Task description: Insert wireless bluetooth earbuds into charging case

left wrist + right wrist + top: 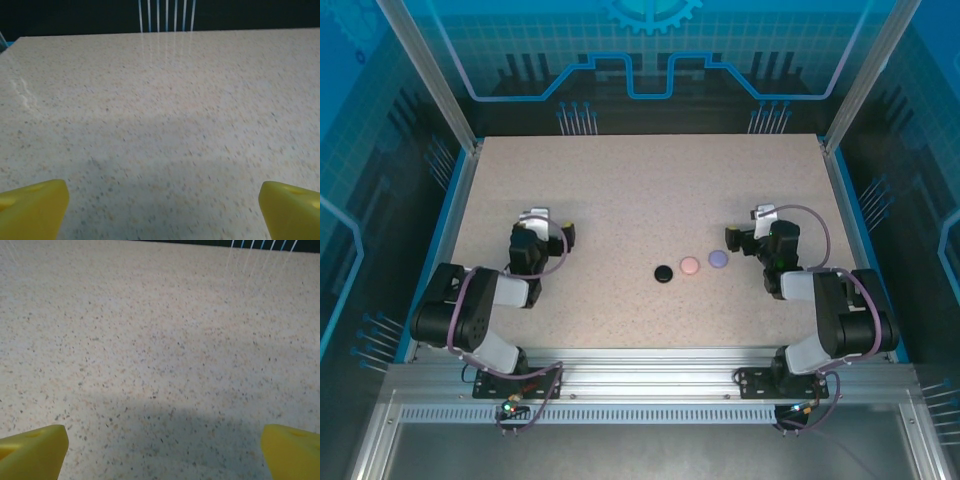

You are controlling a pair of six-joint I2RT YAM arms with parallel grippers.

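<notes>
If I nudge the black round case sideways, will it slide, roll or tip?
The black case lies flat and low, so it probably slides rather than tips or rolls. It looks small, so likely light and easily knocked into the pink case close beside it. The tabletop looks smooth, so expect little drag.

Left claw and right claw each gape wide.

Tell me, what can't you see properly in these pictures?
- Top view: black case, pink case and lilac case are too small to tell open from shut, or whether earbuds sit inside.
- Left wrist view: bottom edge cuts off the jaws of the left gripper, leaving yellow tips.
- Right wrist view: same for the right gripper.
</notes>
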